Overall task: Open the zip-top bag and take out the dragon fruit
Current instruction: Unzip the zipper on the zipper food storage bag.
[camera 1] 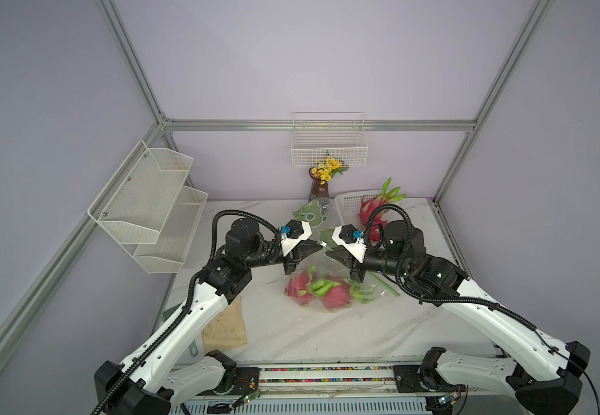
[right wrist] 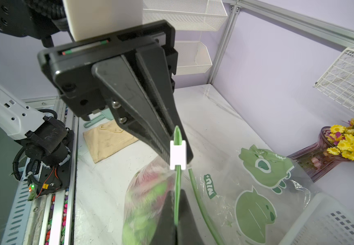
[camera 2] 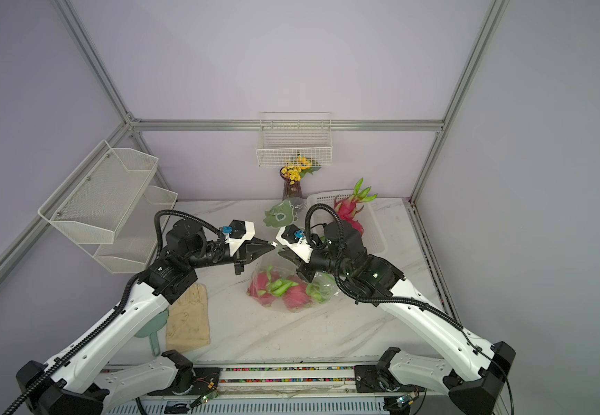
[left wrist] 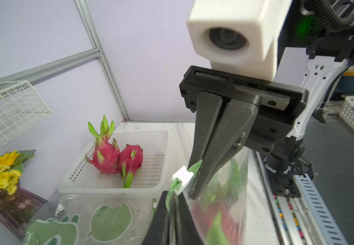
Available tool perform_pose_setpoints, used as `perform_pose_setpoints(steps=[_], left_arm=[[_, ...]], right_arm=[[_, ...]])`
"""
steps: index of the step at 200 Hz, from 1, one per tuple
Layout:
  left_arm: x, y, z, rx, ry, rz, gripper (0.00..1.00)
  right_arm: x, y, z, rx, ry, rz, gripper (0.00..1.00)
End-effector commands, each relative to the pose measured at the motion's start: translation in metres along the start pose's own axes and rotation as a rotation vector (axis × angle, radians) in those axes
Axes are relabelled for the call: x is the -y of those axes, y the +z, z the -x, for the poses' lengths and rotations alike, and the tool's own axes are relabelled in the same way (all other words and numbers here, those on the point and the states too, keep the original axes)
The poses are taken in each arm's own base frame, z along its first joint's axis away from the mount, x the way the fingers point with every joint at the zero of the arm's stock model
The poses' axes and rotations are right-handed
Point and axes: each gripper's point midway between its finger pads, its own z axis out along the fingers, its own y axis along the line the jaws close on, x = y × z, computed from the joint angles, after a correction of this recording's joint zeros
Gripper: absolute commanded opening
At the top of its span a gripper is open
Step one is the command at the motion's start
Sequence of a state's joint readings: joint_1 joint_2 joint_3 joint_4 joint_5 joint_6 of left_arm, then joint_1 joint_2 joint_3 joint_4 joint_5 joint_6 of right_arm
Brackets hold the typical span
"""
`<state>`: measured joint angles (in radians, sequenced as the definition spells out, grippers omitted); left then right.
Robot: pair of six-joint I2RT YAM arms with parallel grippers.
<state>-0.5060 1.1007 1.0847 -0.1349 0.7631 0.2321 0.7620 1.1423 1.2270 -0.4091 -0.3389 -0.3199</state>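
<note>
Left gripper [camera 1: 318, 247] and right gripper [camera 1: 328, 253] both pinched tight on green zip strip [right wrist: 177, 186] of zip-top bag [camera 1: 322, 273], white slider [right wrist: 177, 154] between them; dragon fruit [camera 1: 336, 297] inside, middle of tabletop [camera 1: 327, 334].

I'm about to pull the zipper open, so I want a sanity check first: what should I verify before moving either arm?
1. left gripper shut on the zip strip: ok.
2. right gripper shut on that strip, across the slider: ok.
3. bag mouth open: cannot tell.
4. dragon fruit out: not ok, two show inside the bag.
5. basket has room: ok, bare floor beside its two fruits.
</note>
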Motion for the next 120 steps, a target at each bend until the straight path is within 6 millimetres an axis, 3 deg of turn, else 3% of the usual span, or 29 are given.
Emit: perform_pose_setpoints(steps=[1,34,44,68,120], left_arm=[[0.0,-0.008,0.019,0.045,0.07,0.019,0.0],[0.005,-0.012,0.025,0.061,0.068,0.005,0.0],[0.005,-0.013,0.027,0.066,0.065,0.007,0.0],[0.004,-0.013,0.029,0.073,0.047,0.012,0.0],[0.004,-0.015,0.031,0.074,0.031,0.02,0.0]], right_arm=[[-0.002,-0.019,0.042,0.127,-0.055,-0.001,0.0],[0.009,-0.018,0.043,0.129,-0.064,-0.061,0.0],[0.01,-0.018,0.044,0.135,-0.072,-0.07,0.08],[0.014,-0.02,0.05,0.158,-0.09,-0.092,0.15],[0.012,-0.012,0.055,0.167,-0.121,-0.065,0.23]])
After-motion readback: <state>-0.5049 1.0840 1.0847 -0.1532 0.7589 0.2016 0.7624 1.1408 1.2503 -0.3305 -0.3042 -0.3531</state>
